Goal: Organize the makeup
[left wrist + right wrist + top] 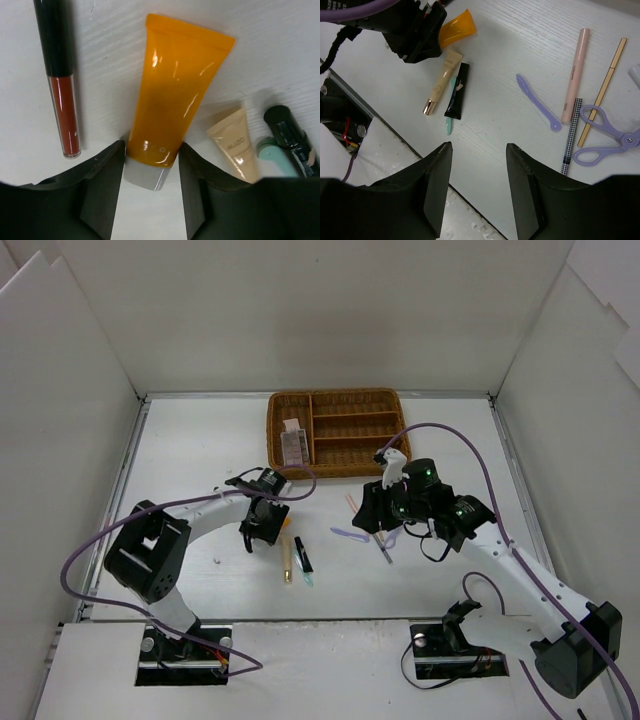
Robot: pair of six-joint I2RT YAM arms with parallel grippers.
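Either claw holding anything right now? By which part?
Right claw open, empty. Left claw straddles the orange tube at its cap end; whether it's actually clamped can't be told.

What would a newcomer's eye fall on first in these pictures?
The bright orange tube, straddled by the left claw, stands out most. Behind it sits the wicker tray at the far edge, a palette in its left compartment; the right claw hangs open near lilac tools.
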